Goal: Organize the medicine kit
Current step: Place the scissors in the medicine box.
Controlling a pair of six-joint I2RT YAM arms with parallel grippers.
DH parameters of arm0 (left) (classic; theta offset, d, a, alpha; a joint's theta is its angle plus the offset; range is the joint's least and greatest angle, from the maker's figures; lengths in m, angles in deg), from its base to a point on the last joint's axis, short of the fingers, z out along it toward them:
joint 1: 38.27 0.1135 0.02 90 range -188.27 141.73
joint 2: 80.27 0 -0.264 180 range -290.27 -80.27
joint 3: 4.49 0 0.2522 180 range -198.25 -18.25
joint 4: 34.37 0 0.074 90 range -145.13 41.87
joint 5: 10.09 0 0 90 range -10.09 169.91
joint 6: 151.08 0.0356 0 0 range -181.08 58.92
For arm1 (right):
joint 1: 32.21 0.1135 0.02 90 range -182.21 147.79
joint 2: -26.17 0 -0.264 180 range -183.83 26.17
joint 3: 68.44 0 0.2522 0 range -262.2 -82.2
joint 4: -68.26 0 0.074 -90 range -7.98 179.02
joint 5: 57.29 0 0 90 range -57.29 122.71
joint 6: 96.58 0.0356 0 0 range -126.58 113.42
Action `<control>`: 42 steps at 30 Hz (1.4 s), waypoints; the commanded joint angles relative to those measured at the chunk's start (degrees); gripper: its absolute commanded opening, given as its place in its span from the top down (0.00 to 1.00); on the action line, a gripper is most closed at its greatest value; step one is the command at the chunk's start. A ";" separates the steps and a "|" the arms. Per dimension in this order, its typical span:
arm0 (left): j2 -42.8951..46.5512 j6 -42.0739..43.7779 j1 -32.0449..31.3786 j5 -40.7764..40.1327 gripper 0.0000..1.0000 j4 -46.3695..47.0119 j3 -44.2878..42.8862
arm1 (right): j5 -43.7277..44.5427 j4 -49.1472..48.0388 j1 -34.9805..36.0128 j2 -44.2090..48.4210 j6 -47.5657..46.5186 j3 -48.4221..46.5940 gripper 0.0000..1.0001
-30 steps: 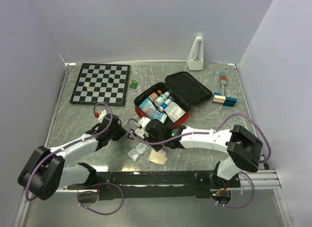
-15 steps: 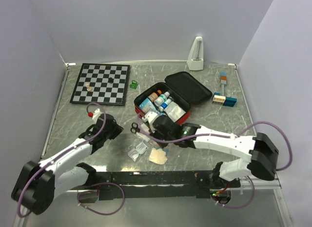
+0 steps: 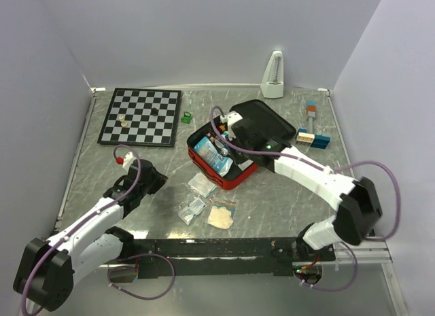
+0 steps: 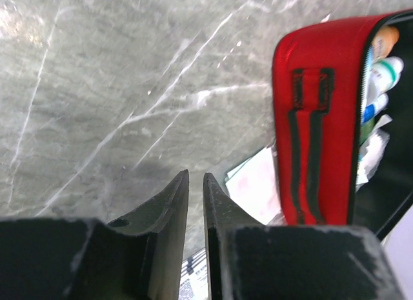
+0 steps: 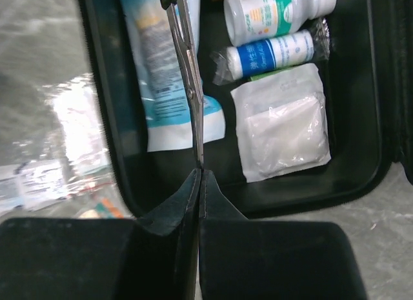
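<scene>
The medicine kit [image 3: 226,176] lies open mid-table, a red case with black lining and its lid [image 3: 265,128] folded back. Inside are a blue-and-white tube [image 5: 158,68], a white bottle [image 5: 277,10], a gauze roll [image 5: 271,51] and a white pad [image 5: 281,122]. My right gripper [image 5: 199,173] hangs over the tray, shut on the blade tips of metal scissors [image 5: 188,74] that point away over the tube. The right gripper [image 3: 228,129] shows above the kit's far side in the top view. My left gripper [image 4: 195,176] hovers over bare table left of the kit [image 4: 310,119], its jaws slightly apart and empty.
Loose packets [image 3: 202,185] [image 3: 192,209] and a tan bandage [image 3: 220,217] lie in front of the kit. A chessboard [image 3: 141,116] sits at the back left with a green item [image 3: 185,116] beside it. A metronome [image 3: 274,76] and blue blocks [image 3: 312,138] stand at the back right.
My right arm has carried the scissors from the table in front of the kit up over its open tray. The left arm has risen a little.
</scene>
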 commanded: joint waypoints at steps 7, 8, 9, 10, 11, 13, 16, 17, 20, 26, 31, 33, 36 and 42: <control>-1.58 2.18 0.23 3.53 0.79 2.93 -0.18 | -2.29 0.00 -4.93 -13.54 -5.22 -8.79 1.00; -1.67 2.26 0.23 3.53 0.79 3.28 -0.09 | -2.20 -0.17 -5.02 -14.25 -5.31 -8.97 1.00; -1.76 2.26 0.23 3.79 0.79 3.46 0.00 | -2.11 -0.17 -5.02 -14.86 -5.57 -9.15 1.00; -1.93 2.44 0.32 4.06 0.79 3.90 0.26 | -2.46 -0.17 -5.02 -15.31 -5.75 -9.06 1.00; -2.02 2.35 0.23 4.06 0.79 4.16 0.35 | -2.64 -0.35 -5.02 -15.92 -6.01 -8.89 1.00; -2.37 2.35 0.23 4.50 0.79 4.78 0.70 | -3.34 -0.52 -5.02 -16.98 -6.19 -8.27 1.00; -2.90 2.61 0.23 5.02 0.79 5.31 1.14 | -4.57 -1.31 -4.93 -17.94 -5.75 -6.87 1.00; -3.08 2.62 0.32 5.11 0.79 5.40 1.14 | -4.83 -1.58 -4.85 -17.95 -5.66 -5.99 1.00; -2.90 2.97 0.23 5.03 0.79 5.48 1.40 | -5.28 -2.19 -4.58 -18.03 -5.66 -4.58 1.00; -4.22 2.97 0.32 5.64 0.79 6.28 1.40 | -8.17 -0.44 -4.41 -21.11 -5.83 -5.98 1.00; -3.78 2.79 0.23 5.81 0.79 6.63 2.10 | -8.27 -0.70 -4.23 -21.21 -5.31 -5.72 1.00; -3.61 2.79 0.32 5.64 0.79 6.54 2.28 | -8.00 -2.97 -4.23 -18.49 -4.70 -3.88 1.00; -3.69 2.79 0.23 5.73 0.79 6.28 2.19 | -7.91 -5.70 -4.23 -14.44 -3.90 -2.47 1.00; -3.52 2.53 0.23 5.99 0.80 6.45 2.28 | -8.09 -2.64 -4.32 -14.43 -5.22 -6.51 1.00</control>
